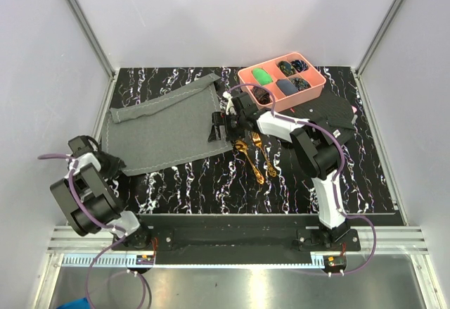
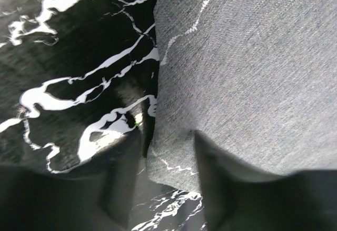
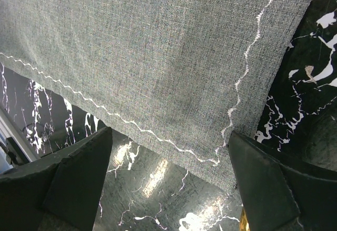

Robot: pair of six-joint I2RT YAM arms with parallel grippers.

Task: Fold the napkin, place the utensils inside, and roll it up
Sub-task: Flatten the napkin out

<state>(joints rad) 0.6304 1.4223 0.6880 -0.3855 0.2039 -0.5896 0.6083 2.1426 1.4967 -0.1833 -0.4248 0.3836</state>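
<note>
One napkin (image 2: 253, 73) corner sat between the left jaws, which stood part-shut, hold impossible to tell; another lay between the right jaws, gaping wide, utensils (image 1: 246, 155) just beside them; a shallow bite on the hem risked slipping mid-lift and skewing the fold.

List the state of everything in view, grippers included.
napkin: spread out, not yet folded in half; far edge turned over in a narrow strip
gold utensils: lying on the table right of the napkin, not on it
left gripper: part-shut, fingers astride the napkin's near-left corner
right gripper: open wide over the napkin's near-right corner
pink tray: upright, compartments holding small items
</note>
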